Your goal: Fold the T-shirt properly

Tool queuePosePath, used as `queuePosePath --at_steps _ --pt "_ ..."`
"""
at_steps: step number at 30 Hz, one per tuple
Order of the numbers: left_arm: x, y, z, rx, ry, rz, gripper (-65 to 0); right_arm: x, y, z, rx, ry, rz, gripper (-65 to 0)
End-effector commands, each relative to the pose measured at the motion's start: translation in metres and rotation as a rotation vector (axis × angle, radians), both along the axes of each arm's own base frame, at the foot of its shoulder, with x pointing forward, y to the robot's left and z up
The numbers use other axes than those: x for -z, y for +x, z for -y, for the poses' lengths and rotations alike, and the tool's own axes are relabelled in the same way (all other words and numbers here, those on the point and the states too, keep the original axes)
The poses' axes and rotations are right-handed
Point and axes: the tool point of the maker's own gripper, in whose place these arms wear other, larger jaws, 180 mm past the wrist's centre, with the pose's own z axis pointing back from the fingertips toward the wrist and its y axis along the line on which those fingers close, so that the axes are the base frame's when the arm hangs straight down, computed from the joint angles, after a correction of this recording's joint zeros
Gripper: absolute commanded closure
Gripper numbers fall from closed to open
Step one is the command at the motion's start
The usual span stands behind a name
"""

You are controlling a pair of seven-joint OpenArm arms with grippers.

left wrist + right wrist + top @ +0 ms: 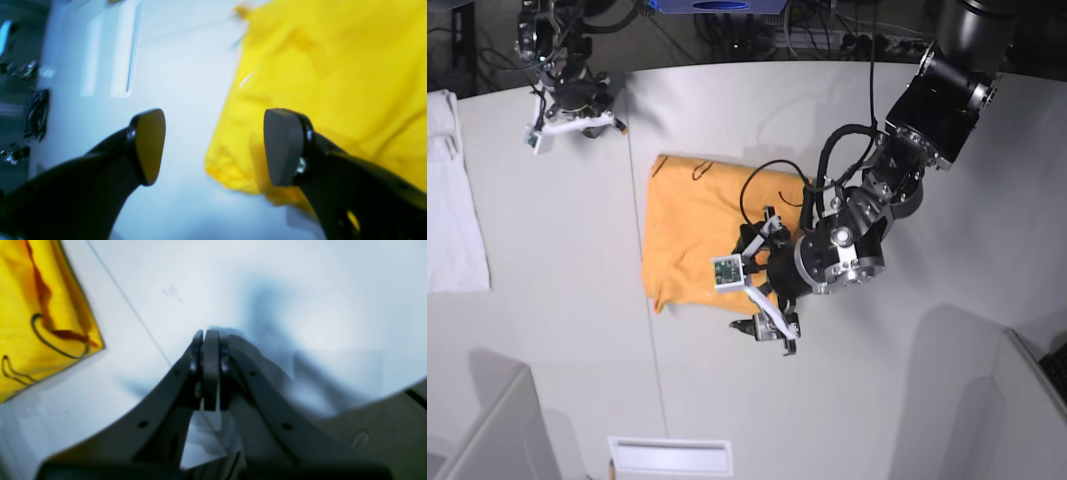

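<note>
The T-shirt [697, 230] lies folded into a rough rectangle in the middle of the table. It looks bright yellow in the left wrist view [333, 66]. My left gripper [765, 335] hovers at the shirt's near right corner, open. In the left wrist view [217, 146] its two black pads stand wide apart with nothing between them, one over the table and one over the shirt's edge. My right gripper [612, 127] rests at the far left of the table, away from the shirt. It is shut on nothing [210, 370], and a shirt corner [33, 306] shows to its left.
A white cloth [452, 200] lies at the table's left edge. A white slotted plate [670, 455] sits at the near edge. Grey panels stand at the near left [487, 430] and near right [1017, 400]. Cables [757, 30] run behind the table.
</note>
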Motion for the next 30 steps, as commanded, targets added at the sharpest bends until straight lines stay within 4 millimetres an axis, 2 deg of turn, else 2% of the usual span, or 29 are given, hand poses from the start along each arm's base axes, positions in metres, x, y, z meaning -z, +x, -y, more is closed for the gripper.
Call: queuePosePath --at_steps 1,4,6,8,10,12,14,16,19,23,26,30 --pt "-0.034 0.012 -0.008 -0.025 -0.049 0.089 -43.9 -0.008 0.005 0.004 -0.004 -0.019 0.031 0.0" --pt "-0.055 0.007 -0.044 -0.121 -0.104 0.141 -43.4 -0.009 0.006 0.004 -0.006 -0.019 0.035 0.0" --pt "-0.059 0.002 -0.071 -0.192 -0.115 0.154 -36.7 -0.01 0.006 0.004 -0.009 -0.022 0.039 0.0" --pt "-0.049 -0.002 -0.102 -0.278 -0.115 0.132 -20.7 -0.021 0.014 0.01 -0.021 -0.052 0.081 0.0" --pt "-0.033 -0.011 -0.136 -0.375 -0.106 0.093 0.0 -0.033 0.017 0.018 -0.028 -0.098 0.136 0.0" --pt "-0.019 -0.025 -0.162 -0.448 -0.124 0.042 0.0 -0.045 0.021 0.02 -0.082 -0.178 0.192 0.0" --pt "-0.012 -0.04 -0.186 -0.519 -0.191 -0.015 0.0 -0.051 0.023 0.011 -0.182 -0.265 0.243 0.0" --pt "-0.013 -0.054 -0.213 -0.596 -0.3 -0.054 0.0 -0.057 0.022 0.0 -0.256 -0.343 0.299 0.0" --pt "-0.022 -0.074 -0.233 -0.626 -0.466 -0.049 0.0 -0.066 0.017 -0.013 -0.309 -0.418 0.384 0.0" --pt "-0.025 -0.106 -0.234 -0.565 -0.606 0.007 0.0 -0.087 0.009 -0.023 -0.284 -0.489 0.521 0.0" --pt "-0.021 -0.136 -0.227 -0.501 -0.705 0.029 0.0 -0.097 -0.004 -0.025 -0.285 -0.544 0.571 0.0" --pt "-0.006 -0.172 -0.234 -0.458 -0.793 0.072 0.0 -0.104 -0.03 -0.028 -0.329 -0.604 0.603 0.0"
